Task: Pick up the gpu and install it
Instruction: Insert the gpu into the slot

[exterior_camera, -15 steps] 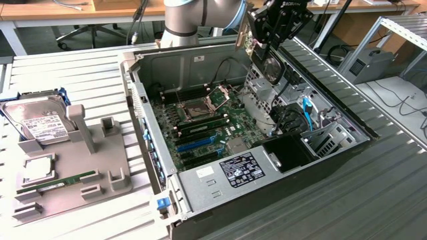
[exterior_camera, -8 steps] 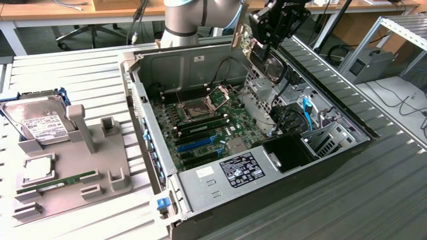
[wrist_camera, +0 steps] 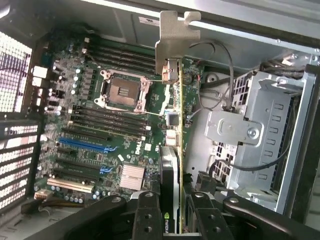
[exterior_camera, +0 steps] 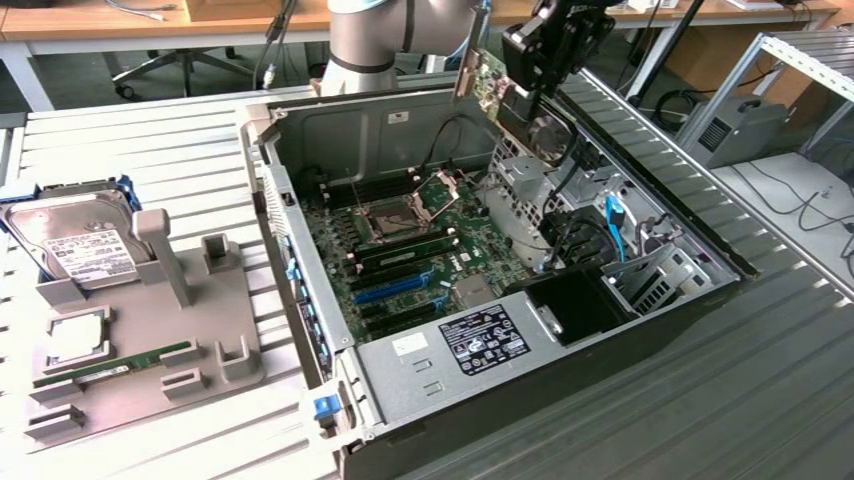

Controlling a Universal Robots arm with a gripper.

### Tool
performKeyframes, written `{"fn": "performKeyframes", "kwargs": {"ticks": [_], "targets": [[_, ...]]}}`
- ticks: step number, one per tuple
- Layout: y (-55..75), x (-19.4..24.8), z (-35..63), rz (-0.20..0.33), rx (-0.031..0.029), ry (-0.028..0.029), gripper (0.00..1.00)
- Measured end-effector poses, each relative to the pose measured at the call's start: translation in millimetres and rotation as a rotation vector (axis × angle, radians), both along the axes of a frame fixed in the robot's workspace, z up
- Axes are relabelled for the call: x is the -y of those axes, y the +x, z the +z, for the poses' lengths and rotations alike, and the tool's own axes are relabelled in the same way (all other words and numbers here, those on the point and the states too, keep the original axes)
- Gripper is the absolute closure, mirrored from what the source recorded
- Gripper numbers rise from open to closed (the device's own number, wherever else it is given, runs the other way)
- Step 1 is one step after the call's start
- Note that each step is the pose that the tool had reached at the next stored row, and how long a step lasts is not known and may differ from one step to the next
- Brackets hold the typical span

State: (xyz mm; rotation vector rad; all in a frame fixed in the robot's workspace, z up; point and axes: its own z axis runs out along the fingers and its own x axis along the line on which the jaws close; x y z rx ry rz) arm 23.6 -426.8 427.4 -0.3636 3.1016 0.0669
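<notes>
Clamped on the gpu (wrist_camera: 172,165), the gripper (wrist_camera: 172,212) holds it aloft over the open case (exterior_camera: 276,200) near its far edge, where the card, seemingly tilted, could snag loose cables (wrist_camera: 231,75) or miss the blue slot (wrist_camera: 85,145).

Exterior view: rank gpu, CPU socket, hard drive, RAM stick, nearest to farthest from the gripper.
1. gpu, held in the gripper, above the case.
2. CPU socket, on the motherboard.
3. hard drive, at the exterior view's left.
4. RAM stick, lower left.
</notes>
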Motion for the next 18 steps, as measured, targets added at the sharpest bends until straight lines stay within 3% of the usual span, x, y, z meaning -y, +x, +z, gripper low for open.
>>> {"fn": "performKeyframes", "kwargs": {"ticks": [11,18], "targets": [[0.0,-0.1,-0.4,0.134,0.0000,0.0001,0.73],[0.0,-0.8,-0.9,0.266,0.0001,0.0001,0.73]]}}
